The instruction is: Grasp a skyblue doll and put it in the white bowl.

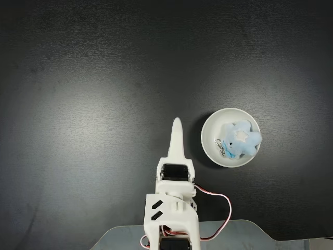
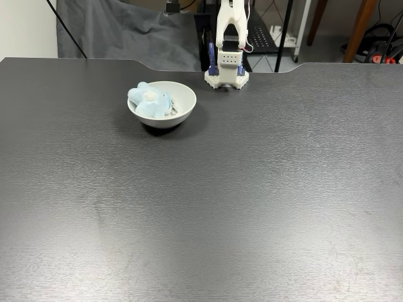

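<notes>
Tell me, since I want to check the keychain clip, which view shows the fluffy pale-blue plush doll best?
The fixed view from above: the fluffy pale-blue plush doll lies fully visible inside the glossy white bowl, white centre and metal clip clear. The table-level fixed view shows the doll smaller, partly behind the bowl's rim.

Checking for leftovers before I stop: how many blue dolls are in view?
1. The skyblue doll lies inside the white bowl, right of the arm in the top-down fixed view.

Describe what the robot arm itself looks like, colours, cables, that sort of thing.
The arm is white plastic with black servo blocks showing between the parts. Its gripper tapers to a slim rounded white tip. Red and white wires loop out beside it. In the other fixed view, the base carries blue pieces.
</notes>
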Controlling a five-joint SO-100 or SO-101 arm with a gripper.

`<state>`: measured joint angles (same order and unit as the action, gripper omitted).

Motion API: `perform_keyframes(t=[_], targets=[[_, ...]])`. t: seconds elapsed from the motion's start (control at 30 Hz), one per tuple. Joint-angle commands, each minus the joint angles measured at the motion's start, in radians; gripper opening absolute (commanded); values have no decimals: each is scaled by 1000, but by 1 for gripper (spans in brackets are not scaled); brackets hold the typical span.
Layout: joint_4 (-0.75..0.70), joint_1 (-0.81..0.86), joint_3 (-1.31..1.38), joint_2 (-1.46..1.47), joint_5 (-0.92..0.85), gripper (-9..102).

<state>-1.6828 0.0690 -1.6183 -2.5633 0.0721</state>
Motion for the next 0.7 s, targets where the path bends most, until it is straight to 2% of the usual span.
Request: perform_keyframes(t=[0.0, 0.07, 0.2, 0.53, 0.67], targets=[[147, -2, -89, -40, 6, 2], [233, -2, -172, -69, 5, -2], [316, -3, -359, -184, 3, -1], [318, 8, -865, -782, -6, -1], [316, -2, -936, -767, -8, -1]])
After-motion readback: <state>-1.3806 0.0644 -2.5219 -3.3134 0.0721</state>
